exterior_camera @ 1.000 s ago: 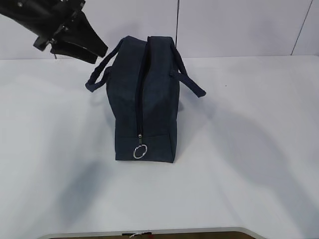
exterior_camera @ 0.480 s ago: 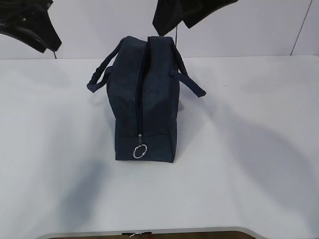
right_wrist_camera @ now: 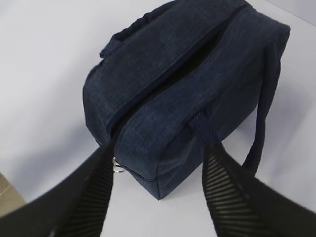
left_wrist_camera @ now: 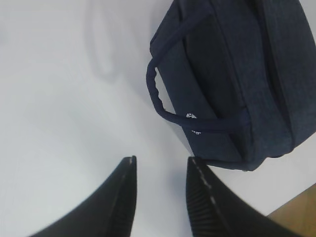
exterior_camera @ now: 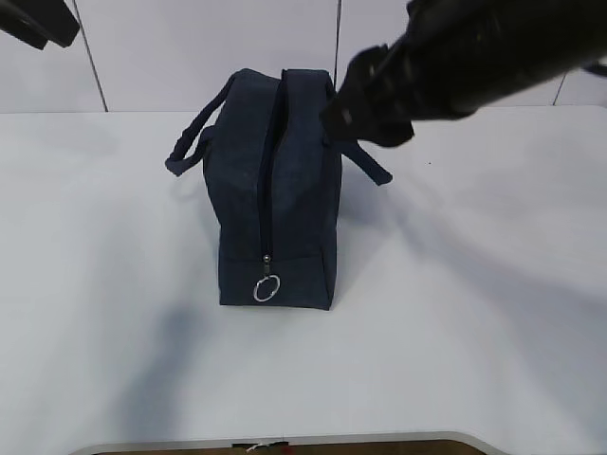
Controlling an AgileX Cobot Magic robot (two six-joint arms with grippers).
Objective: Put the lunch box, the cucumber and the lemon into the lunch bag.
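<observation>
The dark navy lunch bag [exterior_camera: 275, 209] stands upright mid-table, its zipper running over the top and down the near end to a silver ring pull [exterior_camera: 267, 288]. My right gripper [exterior_camera: 368, 102] hangs open above the bag's right handle. In the right wrist view its fingers [right_wrist_camera: 224, 192] are spread wide with the lunch bag [right_wrist_camera: 182, 84] below and nothing between them. My left gripper [left_wrist_camera: 161, 159] is open and empty over bare table, left of the lunch bag [left_wrist_camera: 232, 84]. The lunch box, the cucumber and the lemon are out of view.
The white table [exterior_camera: 493, 284] spreads around the bag, with a pale wall behind. The left arm [exterior_camera: 40, 21] shows only in the top left corner. The table's front edge [exterior_camera: 275, 441] runs along the bottom.
The left arm has drawn back up and to the left, almost out of the exterior view. The right arm has come in from the top and dropped toward the bag's right side.
</observation>
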